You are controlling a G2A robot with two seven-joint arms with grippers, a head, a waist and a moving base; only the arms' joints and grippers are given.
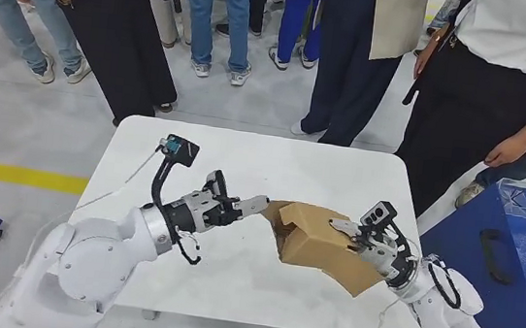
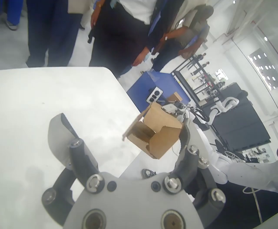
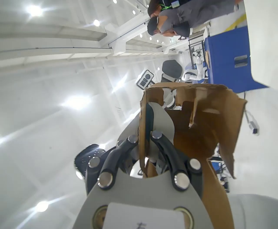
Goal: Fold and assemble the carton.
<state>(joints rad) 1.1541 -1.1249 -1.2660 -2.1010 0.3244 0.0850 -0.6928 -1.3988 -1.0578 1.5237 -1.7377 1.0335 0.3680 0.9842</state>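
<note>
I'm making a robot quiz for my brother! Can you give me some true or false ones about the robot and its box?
The right gripper holds the carton. True.
The left gripper is shut on the carton. False: it is open and grips nothing.
The carton is blue. False: it is brown.
The table is white. True.
</note>
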